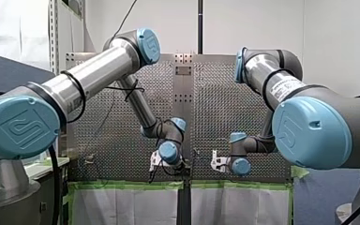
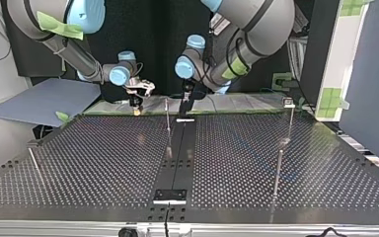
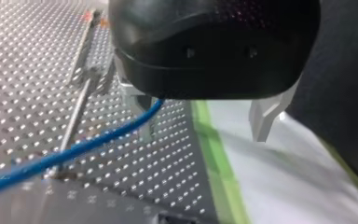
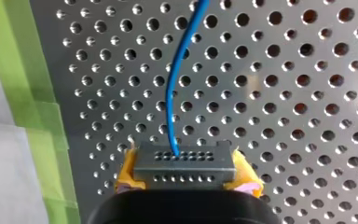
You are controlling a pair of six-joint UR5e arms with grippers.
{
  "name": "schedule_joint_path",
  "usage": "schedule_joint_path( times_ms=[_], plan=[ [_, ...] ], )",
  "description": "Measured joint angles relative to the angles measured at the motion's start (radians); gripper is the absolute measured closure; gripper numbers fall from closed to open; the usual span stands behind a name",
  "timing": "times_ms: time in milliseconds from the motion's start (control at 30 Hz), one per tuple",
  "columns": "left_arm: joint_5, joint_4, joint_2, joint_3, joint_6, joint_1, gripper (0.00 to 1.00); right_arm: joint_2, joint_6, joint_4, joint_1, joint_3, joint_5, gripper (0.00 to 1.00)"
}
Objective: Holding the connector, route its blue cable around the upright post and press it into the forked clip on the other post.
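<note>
Blue cable [image 4: 175, 93] not yet routed: right gripper [image 4: 186, 175] clamps the connector [image 4: 186, 163] by desk [image 4: 307, 123] edge, left gripper [image 3: 203, 126] open; next, loop the post [image 2: 168, 126].

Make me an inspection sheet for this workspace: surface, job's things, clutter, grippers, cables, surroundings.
Surface: perforated table, black strip down its middle, green tape along its edge.
Job's things: connector in right gripper; thin posts stand upright; forked clip too small to tell.
Clutter: nothing seen.
Grippers: right gripper shut on connector, yellow pads; left gripper open, metal fingers apart.
Cables: blue cable leaves connector across the table and passes beside one left finger.
Surroundings: grey sheet at the top view's left.
</note>
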State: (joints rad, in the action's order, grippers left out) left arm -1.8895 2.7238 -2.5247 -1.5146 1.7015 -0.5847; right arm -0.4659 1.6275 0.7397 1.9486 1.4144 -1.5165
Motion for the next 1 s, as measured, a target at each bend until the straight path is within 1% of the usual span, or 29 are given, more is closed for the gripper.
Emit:
schedule_joint_path(
  times_ms=[200,367,533,733,1000],
  plan=[
    [-0.014,-0.040,0.006,-0.042,0.000,-0.012,0.01,0.000,-0.010,0.011,0.000,0.021,0.002,1.00],
    [-0.044,-0.071,0.036,-0.076,0.003,-0.017,0.01,0.000,-0.019,0.046,0.000,0.048,0.006,1.00],
    [-0.065,-0.079,0.060,-0.093,0.007,-0.018,0.01,0.000,-0.031,0.071,0.000,0.065,0.022,1.00],
    [-0.092,-0.081,0.066,-0.103,0.012,-0.019,0.01,0.000,-0.048,0.076,-0.002,0.071,0.033,1.00],
    [-0.079,-0.082,0.067,-0.105,0.012,-0.033,0.01,0.000,-0.051,0.075,-0.010,0.073,0.032,1.00]
  ],
)
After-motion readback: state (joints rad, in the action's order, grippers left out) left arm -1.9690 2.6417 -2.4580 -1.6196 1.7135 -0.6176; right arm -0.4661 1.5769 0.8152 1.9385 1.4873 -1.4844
